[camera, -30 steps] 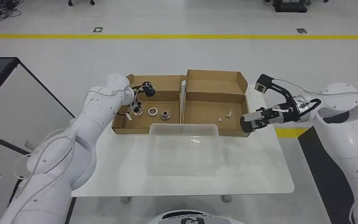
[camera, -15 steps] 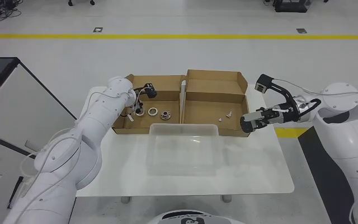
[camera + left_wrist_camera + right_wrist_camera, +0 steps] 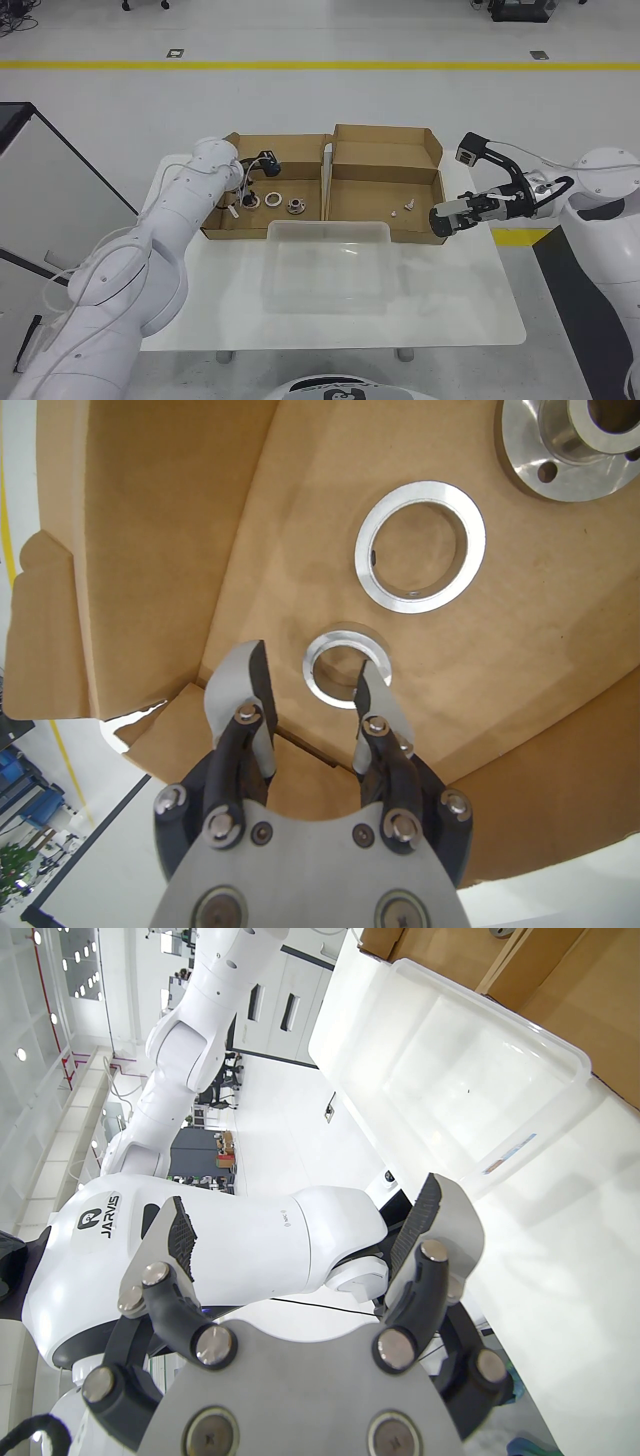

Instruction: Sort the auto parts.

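Left gripper (image 3: 311,656) spread, tips at small ring (image 3: 340,636) in cardboard box (image 3: 150,525). Right gripper (image 3: 305,1189) spread near clear bin (image 3: 450,1053).

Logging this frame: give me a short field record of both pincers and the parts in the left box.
left pincer: open, low inside the brown cardboard box
target: small silver metal ring, rim between the fingertips, one tip apparently in its hole
right pincer: open, holding nothing, near the clear plastic bin
other parts: larger silver metal ring and flanged metal hub, lying apart on the box floor
grasp: not yet closed
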Available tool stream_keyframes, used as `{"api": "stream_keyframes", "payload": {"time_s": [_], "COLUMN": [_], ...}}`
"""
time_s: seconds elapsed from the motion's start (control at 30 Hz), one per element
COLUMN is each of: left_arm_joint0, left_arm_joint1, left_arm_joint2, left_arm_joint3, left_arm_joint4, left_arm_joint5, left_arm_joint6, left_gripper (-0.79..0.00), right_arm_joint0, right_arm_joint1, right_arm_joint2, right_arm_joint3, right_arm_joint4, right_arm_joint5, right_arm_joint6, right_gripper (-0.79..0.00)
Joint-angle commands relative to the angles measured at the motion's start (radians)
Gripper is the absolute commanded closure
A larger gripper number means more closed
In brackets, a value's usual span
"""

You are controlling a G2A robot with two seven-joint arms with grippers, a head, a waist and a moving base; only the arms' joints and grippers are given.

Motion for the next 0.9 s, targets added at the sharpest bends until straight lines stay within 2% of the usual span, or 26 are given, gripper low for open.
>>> {"api": "stream_keyframes", "payload": {"time_s": [0.0,0.3,0.5,0.6,0.7,0.8,0.87], "left_arm_joint0": [-0.004,-0.063,-0.091,-0.086,-0.047,0.022,0.095], "left_arm_joint1": [-0.001,0.013,0.054,0.092,0.145,0.219,0.274], "left_arm_joint2": [-0.006,-0.065,-0.137,-0.181,-0.229,-0.311,-0.390], "left_arm_joint3": [0.005,-0.009,-0.065,-0.128,-0.265,-0.459,-0.616], "left_arm_joint4": [-0.009,-0.078,-0.177,-0.225,-0.262,-0.304,-0.327], "left_arm_joint5": [0.000,-0.024,-0.163,-0.272,-0.281,-0.281,-0.277], "left_arm_joint6": [0.003,0.067,0.114,0.137,0.152,0.125,0.075], "left_gripper": [-0.785,-0.785,-0.785,-0.785,-0.785,-0.785,-0.785], "right_arm_joint0": [0.000,0.000,0.000,0.000,0.000,0.000,0.000], "right_arm_joint1": [0.000,0.000,0.000,0.000,0.000,0.000,0.000], "right_arm_joint2": [0.000,0.000,0.000,0.000,0.000,0.000,0.000], "right_arm_joint3": [0.000,0.000,0.000,0.000,0.000,0.000,0.000], "right_arm_joint4": [0.000,0.000,0.000,0.000,0.000,0.000,0.000], "right_arm_joint5": [0.000,0.000,0.000,0.000,0.000,0.000,0.000], "right_arm_joint6": [0.000,0.000,0.000,0.000,0.000,0.000,0.000], "right_gripper": [-0.785,-0.785,-0.785,-0.785,-0.785,-0.785,-0.785]}}
